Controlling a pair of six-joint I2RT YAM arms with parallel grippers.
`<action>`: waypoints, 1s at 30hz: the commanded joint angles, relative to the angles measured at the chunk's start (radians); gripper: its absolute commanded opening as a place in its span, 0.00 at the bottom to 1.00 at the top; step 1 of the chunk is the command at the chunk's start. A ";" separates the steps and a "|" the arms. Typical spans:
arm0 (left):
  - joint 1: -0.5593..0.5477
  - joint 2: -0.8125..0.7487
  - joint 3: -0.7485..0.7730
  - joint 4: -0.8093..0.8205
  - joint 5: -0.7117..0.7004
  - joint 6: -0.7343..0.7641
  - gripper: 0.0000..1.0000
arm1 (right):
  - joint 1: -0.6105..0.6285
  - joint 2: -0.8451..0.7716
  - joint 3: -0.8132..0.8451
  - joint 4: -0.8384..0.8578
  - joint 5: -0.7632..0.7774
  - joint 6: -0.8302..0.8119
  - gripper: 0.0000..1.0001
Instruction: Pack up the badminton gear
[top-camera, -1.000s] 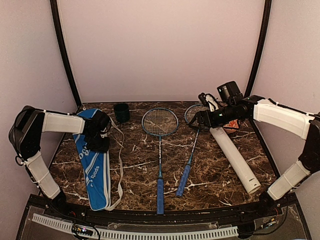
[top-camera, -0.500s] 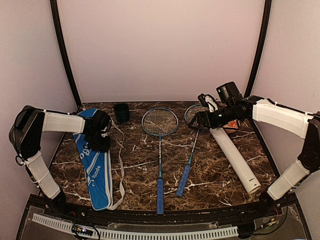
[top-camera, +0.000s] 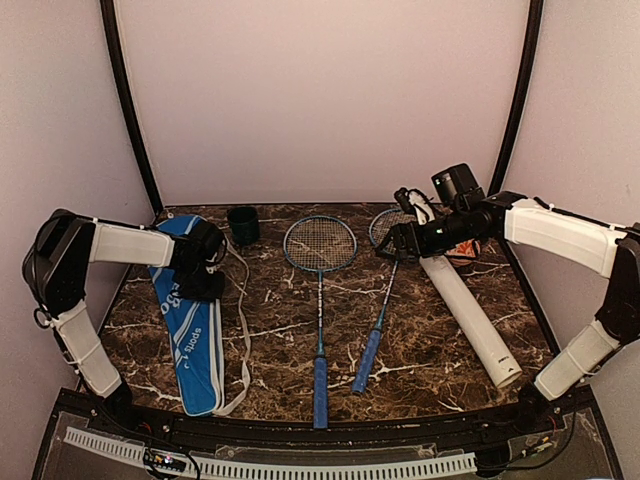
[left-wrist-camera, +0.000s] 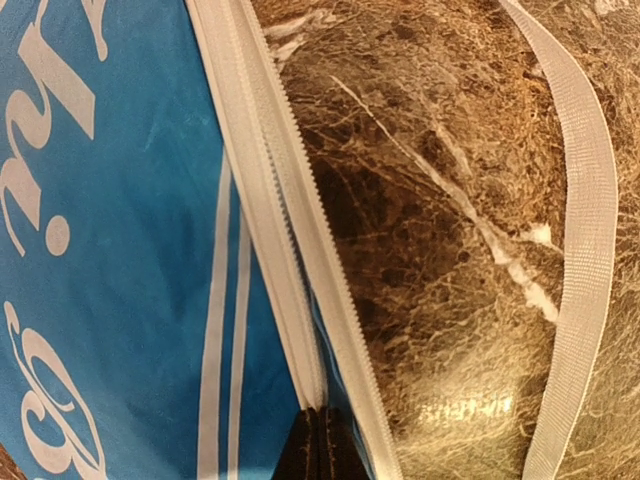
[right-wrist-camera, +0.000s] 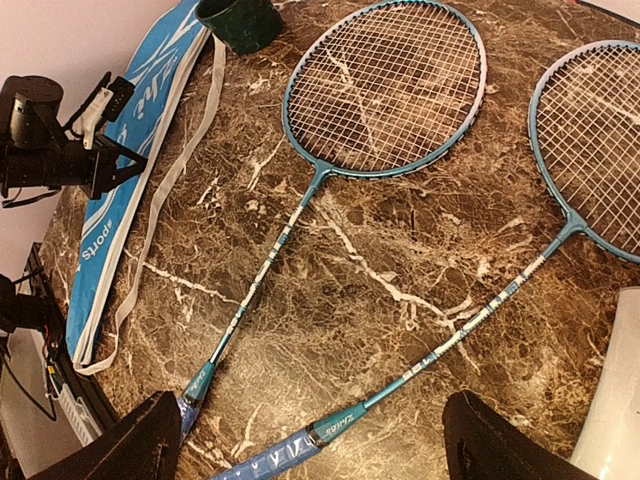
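Pinching the racket bag (top-camera: 190, 335) by its zipper edge, frame left on the counter (top-camera: 430, 350), my left hand (top-camera: 201, 284) is pressed together; my right hand (top-camera: 388, 245) hangs spread, upper right. Cloth looks limp, light; the zip suits gripping.

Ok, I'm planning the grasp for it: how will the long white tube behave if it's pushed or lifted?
Probably rolls if nudged sideways: the long white tube is a smooth cylinder lying on its side on the glossy table. Likely stiff, since it lies dead straight. Its smooth wall may slip in a two-finger pinch.
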 joint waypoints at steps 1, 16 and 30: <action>-0.004 -0.079 -0.024 -0.071 -0.046 -0.018 0.00 | 0.023 0.012 0.001 0.054 -0.026 0.020 0.90; -0.002 -0.307 -0.079 -0.028 0.062 -0.044 0.00 | 0.112 0.062 0.007 0.114 -0.010 0.076 0.88; -0.002 -0.184 -0.102 0.047 0.112 -0.031 0.00 | 0.115 0.063 -0.013 0.139 -0.028 0.086 0.87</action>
